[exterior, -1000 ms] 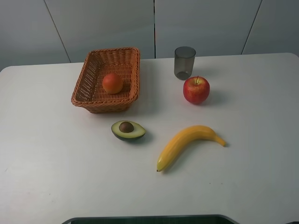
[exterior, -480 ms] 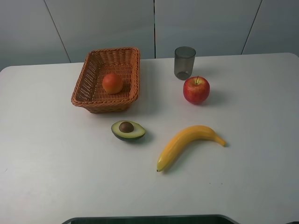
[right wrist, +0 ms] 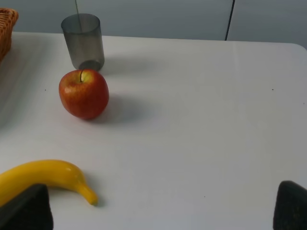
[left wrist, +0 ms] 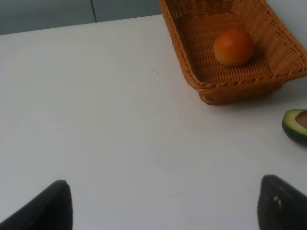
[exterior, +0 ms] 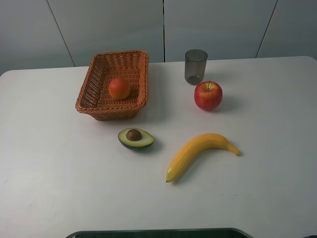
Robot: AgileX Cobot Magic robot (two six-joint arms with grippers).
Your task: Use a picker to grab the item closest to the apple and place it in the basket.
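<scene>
A red apple [exterior: 208,95] rests on the white table, right of centre, and shows in the right wrist view too [right wrist: 84,93]. Just behind it stands a grey translucent cup [exterior: 195,66] [right wrist: 83,40], upright and a small gap away. The wicker basket [exterior: 106,110] sits at the back left, its rim [left wrist: 230,88] also in the left wrist view. Neither arm shows in the exterior high view. My left gripper [left wrist: 163,206] is open over bare table, short of the basket. My right gripper [right wrist: 160,208] is open, well short of the apple and holding nothing.
An orange fruit [exterior: 119,88] [left wrist: 233,47] lies inside the basket. A halved avocado [exterior: 135,138] [left wrist: 296,124] lies in front of the basket. A yellow banana [exterior: 198,152] [right wrist: 43,179] lies in front of the apple. A dark edge [exterior: 158,233] runs along the table's front.
</scene>
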